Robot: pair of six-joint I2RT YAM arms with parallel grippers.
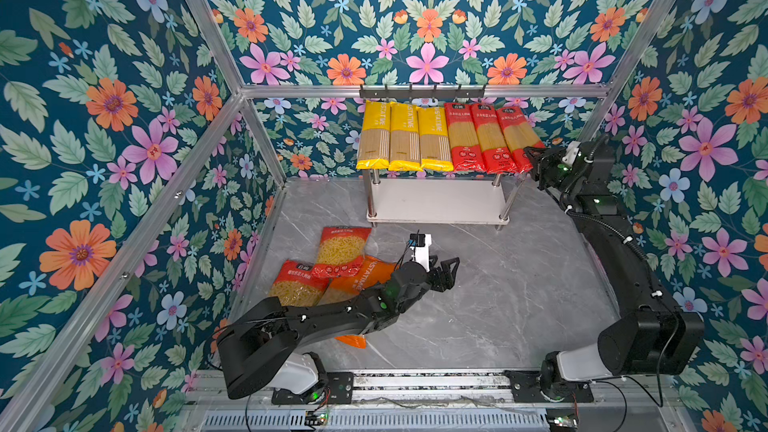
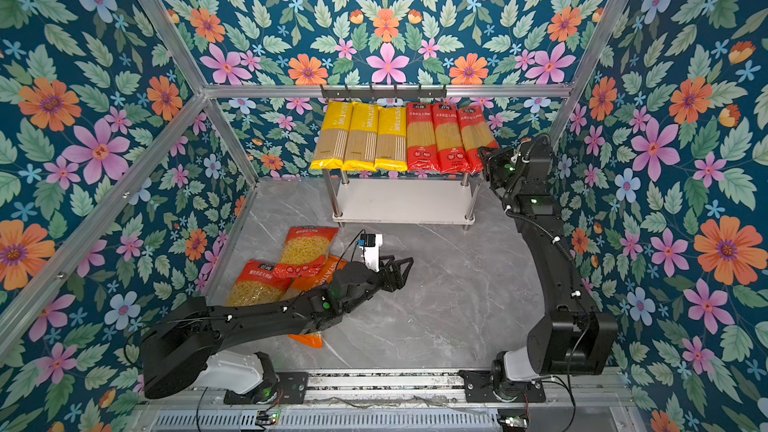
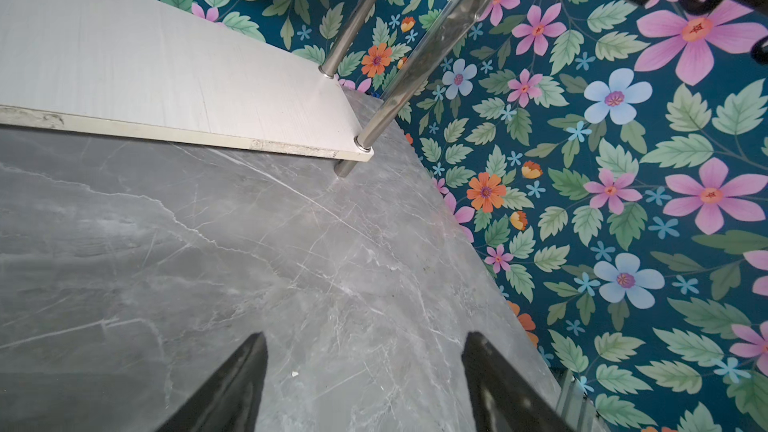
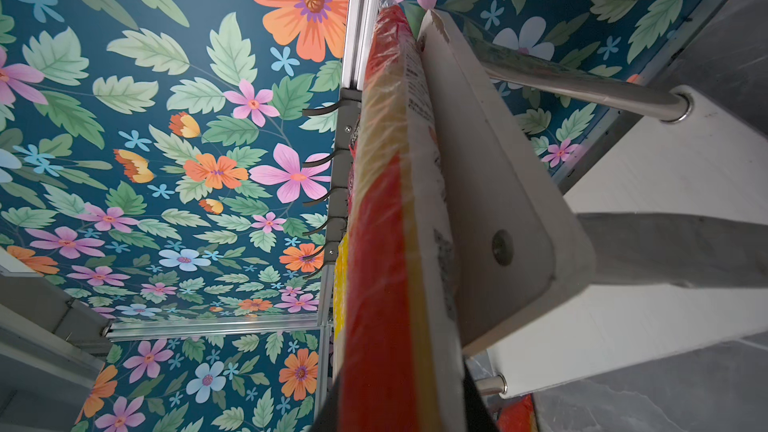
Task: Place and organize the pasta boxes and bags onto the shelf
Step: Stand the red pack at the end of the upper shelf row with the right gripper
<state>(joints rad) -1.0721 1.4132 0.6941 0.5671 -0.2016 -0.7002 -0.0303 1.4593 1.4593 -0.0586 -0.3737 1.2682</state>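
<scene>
Right wrist: right hand [image 4: 403, 409] grips red spaghetti pack [image 4: 382, 243] on shelf [image 4: 478, 180].

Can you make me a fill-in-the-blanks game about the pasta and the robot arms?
1. On top of the shelf lie three yellow packs and three ___ spaghetti packs.
2. The shelf's lower board is ___.
3. ___ macaroni bags lie on the table.
4. The left gripper is ___, holding nothing.
Missing words: red, empty, three, open.
</scene>
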